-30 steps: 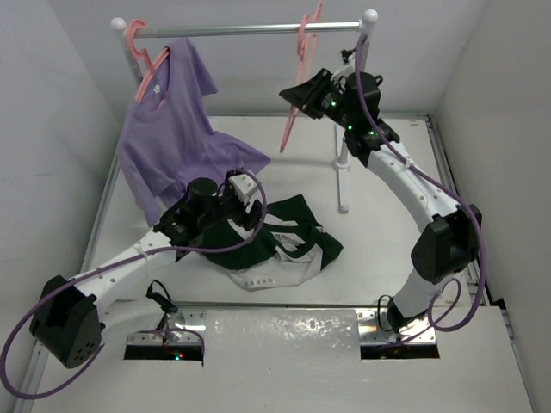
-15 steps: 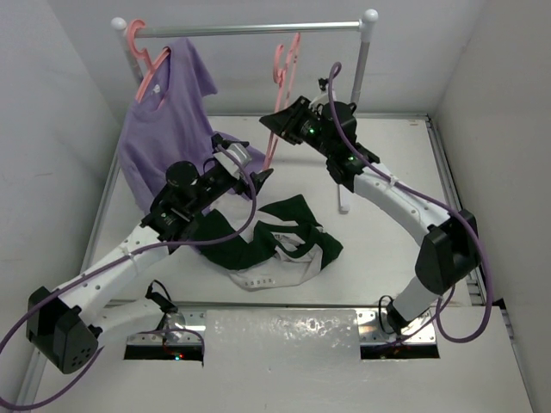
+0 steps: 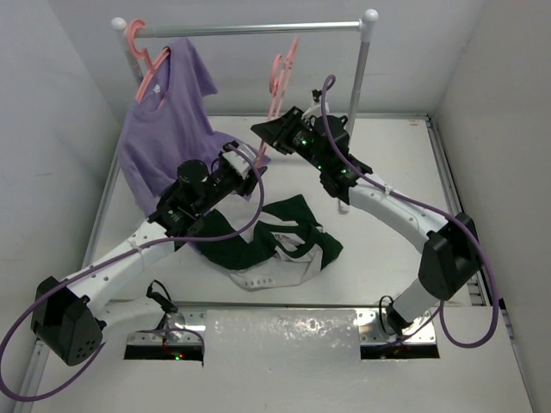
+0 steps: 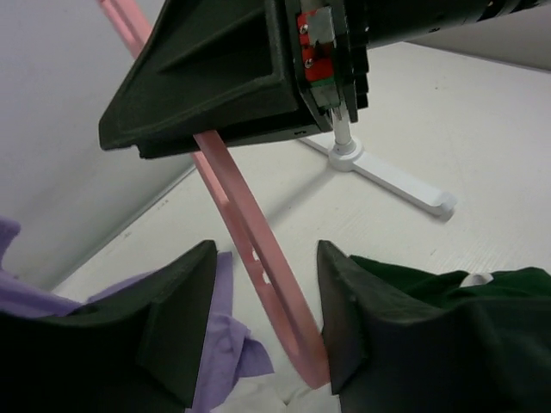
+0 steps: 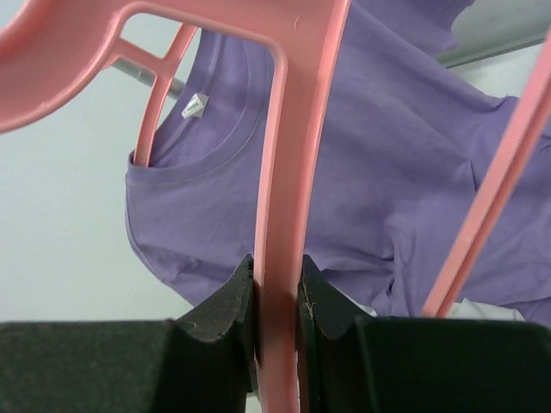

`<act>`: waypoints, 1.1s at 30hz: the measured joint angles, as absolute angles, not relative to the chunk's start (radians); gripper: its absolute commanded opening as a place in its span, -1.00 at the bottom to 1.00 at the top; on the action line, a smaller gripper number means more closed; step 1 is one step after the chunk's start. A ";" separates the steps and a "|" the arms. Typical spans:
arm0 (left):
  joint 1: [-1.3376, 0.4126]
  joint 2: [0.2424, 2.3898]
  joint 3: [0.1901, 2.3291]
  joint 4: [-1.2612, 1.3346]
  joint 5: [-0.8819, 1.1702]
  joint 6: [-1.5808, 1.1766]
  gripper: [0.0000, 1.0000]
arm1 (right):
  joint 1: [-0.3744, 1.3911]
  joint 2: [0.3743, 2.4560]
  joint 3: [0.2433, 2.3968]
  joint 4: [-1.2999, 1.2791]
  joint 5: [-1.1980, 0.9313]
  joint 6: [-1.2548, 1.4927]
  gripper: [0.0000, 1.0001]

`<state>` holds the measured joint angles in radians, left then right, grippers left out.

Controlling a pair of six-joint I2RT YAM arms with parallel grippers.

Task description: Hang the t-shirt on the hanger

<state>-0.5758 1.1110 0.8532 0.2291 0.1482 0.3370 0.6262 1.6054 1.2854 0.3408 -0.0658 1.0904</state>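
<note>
Right gripper (image 5: pixel 277 288) is clamped on a bar of the hanger (image 5: pixel 284 172) and holds it aloft, its long axis running steeply down toward the left arm. Left gripper (image 4: pixel 265 323) is partly open, jaws straddling the hanger's lower end; contact cannot be confirmed. The t-shirt (image 3: pixel 288 245) lies crumpled on the table (image 3: pixel 387 258), just below the hanger and nearer the left gripper.

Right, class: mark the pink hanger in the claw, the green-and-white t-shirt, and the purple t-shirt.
the hanger (image 5: pixel 291 172), right wrist view, its straight bar.
the t-shirt (image 3: pixel 297 213), top external view, dark green fabric.
the purple t-shirt (image 3: pixel 168 129), top external view, its body.
</note>
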 measured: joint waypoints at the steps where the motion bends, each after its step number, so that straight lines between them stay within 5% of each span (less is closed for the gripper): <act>1: -0.576 1.111 0.849 0.227 0.145 0.336 -0.32 | 0.626 1.601 1.274 0.350 -0.062 1.098 -1.00; 8: -0.572 1.111 0.836 0.212 0.096 0.326 -1.00 | 0.621 1.579 1.226 0.370 -0.053 1.129 -1.00; 15: -0.568 1.105 0.836 0.175 0.086 0.314 -1.00 | 0.619 1.570 1.205 0.360 -0.068 1.136 -0.97; 18: -0.567 1.092 0.836 0.149 0.087 0.305 -1.00 | 0.618 1.570 1.205 0.350 -0.093 1.126 -0.50; 19: -0.567 1.086 0.836 0.137 0.087 0.303 -1.00 | 0.617 1.569 1.205 0.343 -0.106 1.118 -0.19; 21: -0.563 1.073 0.836 0.113 0.084 0.293 -1.00 | 0.615 1.566 1.205 0.314 -0.151 1.085 0.05; 26: -0.542 1.043 0.836 0.045 0.115 0.279 -1.00 | 0.601 1.564 1.240 0.200 -0.275 0.966 0.38; 33: -0.485 1.010 0.836 -0.020 0.167 0.258 -1.00 | 0.461 1.549 1.259 -0.017 -0.570 0.717 0.48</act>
<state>-0.4850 1.0096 0.8356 -0.0204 0.1665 0.2577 0.4614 1.5494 1.2587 -0.0166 -0.5701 0.7174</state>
